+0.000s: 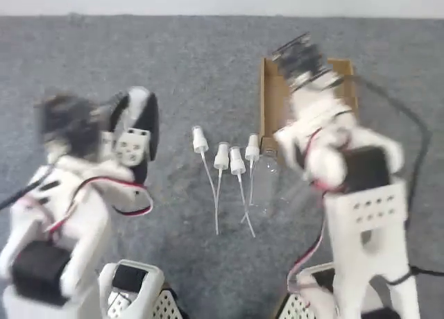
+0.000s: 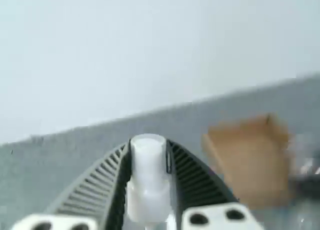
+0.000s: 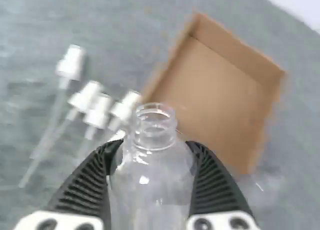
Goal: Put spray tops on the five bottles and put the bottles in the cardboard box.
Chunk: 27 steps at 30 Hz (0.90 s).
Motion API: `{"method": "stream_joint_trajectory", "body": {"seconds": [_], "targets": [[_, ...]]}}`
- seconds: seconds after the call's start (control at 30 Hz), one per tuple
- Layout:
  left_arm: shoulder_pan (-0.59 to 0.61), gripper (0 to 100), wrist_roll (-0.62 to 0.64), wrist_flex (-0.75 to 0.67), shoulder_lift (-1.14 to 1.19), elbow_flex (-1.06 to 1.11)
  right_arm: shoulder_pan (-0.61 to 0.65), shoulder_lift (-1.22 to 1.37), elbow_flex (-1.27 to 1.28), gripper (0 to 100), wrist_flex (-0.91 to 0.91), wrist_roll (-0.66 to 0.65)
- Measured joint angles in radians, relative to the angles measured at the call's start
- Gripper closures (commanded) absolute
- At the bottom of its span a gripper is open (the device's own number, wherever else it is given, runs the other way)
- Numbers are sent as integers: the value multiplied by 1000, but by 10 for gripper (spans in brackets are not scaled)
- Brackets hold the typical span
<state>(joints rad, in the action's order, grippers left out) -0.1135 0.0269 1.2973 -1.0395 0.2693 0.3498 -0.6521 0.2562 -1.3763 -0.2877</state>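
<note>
My left fingers are clamped on a white spray top. My right fingers grip a clear bottle by its body, the neck uncapped. Four loose spray tops lie in a row on the grey surface, just beside the open cardboard box.

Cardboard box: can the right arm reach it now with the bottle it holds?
Probably yes: the cardboard box lies open just beyond the right gripper and its bottle, with nothing seen between.
</note>
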Motion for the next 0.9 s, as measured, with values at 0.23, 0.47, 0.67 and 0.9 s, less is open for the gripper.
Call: {"method": "stream_joint_trajectory", "body": {"seconds": [0.23, 0.47, 0.67, 0.9], "targets": [[2, 990, 152, -150, 0, -57, 233, -69, 376, 993, 338, 52], [2, 990, 264, -282, 5, -57, 404, -80, 496, 993, 535, 54], [57, 990, 318, -407, 5, 25, 459, -86, 540, 993, 626, 54], [94, 990, 377, -457, 14, 161, 460, -86, 710, 993, 885, 55]]}}
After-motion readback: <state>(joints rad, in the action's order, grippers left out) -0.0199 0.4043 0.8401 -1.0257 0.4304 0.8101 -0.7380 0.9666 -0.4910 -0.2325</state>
